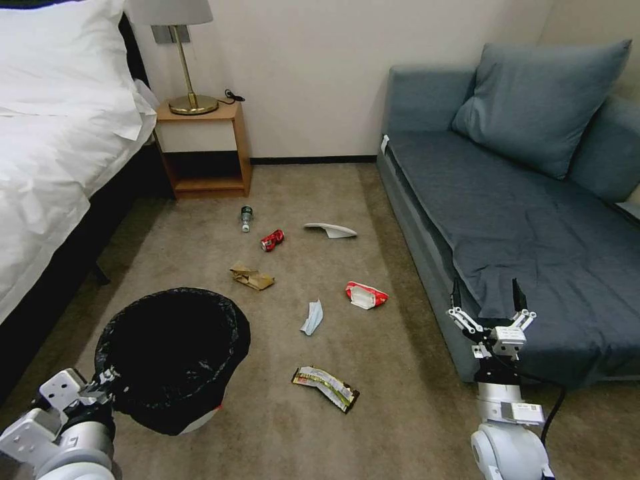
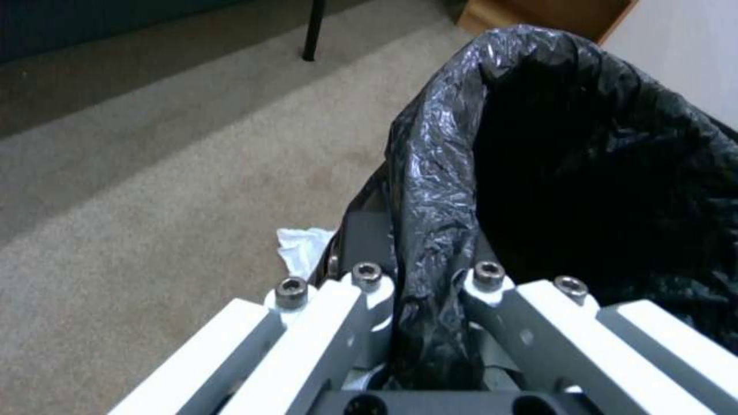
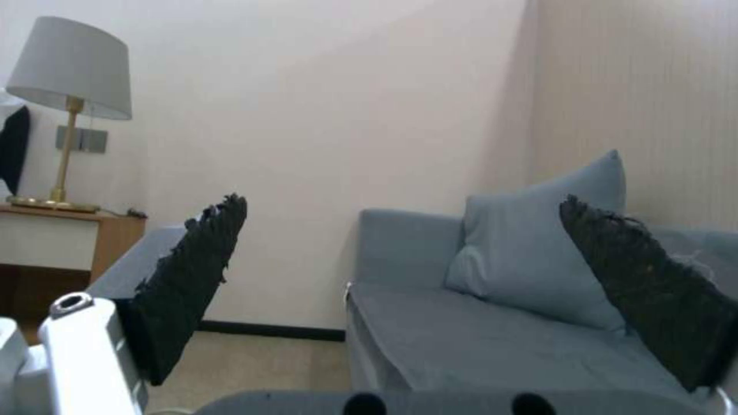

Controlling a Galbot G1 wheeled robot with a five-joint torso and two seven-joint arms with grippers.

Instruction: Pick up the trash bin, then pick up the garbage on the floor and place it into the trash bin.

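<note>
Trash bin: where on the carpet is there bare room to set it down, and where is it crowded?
Bare carpet lies between the trash bin, held by the left pincer, and the bed, and between the snack wrapper and the sofa, near the raised open right pincer. Litter crowds the middle: green bottle, red can, paper bag, blue mask.

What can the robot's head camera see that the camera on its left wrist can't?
Head view alone: garbage on the carpet, such as a red can, a blue mask and a snack wrapper, plus the open right gripper by the sofa. Left wrist alone: the left gripper clamped on the bag-covered rim. Both: the trash bin, the carpet.
</note>
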